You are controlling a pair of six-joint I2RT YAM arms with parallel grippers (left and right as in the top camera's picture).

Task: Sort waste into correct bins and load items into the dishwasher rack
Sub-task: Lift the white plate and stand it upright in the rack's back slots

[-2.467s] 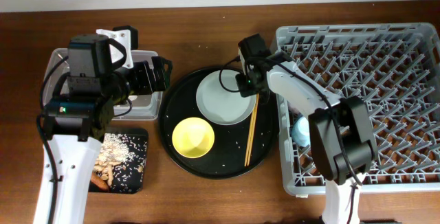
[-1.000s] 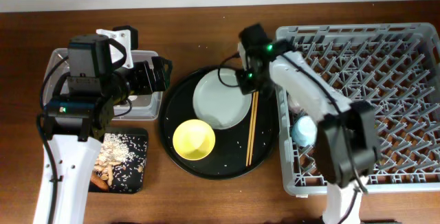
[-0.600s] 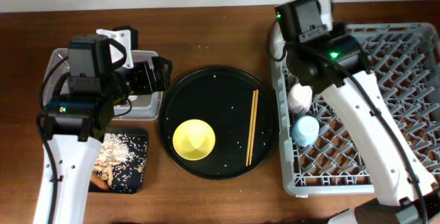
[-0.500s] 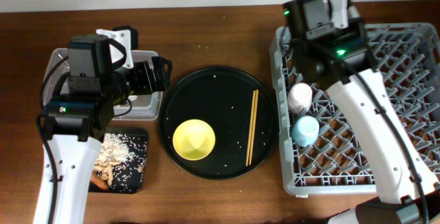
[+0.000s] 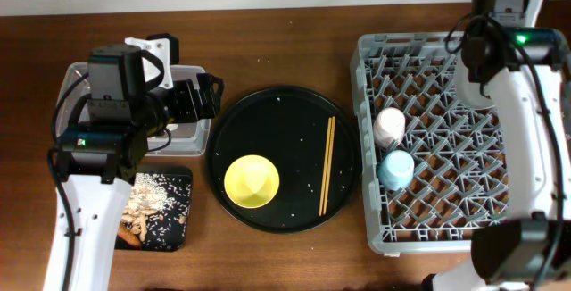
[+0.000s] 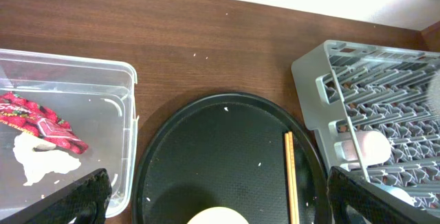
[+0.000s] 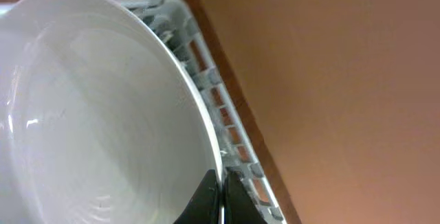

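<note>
Right wrist: 1 plate gripped; o/head: 2 cups.

We can read no text or number; markings on the red snack wrapper inside the clear tub are blurred.

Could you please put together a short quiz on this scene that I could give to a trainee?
1. True or false: the yellow bowl sits on the round black tray, not in the rack.
2. Fill in: next to the pink cup in the rack stands a ___ cup.
3. What are the right jaws closed on? A the yellow bowl; B a plate; C the pink cup.
Key: 1 true; 2 blue, the blue cup; 3 B.
</note>
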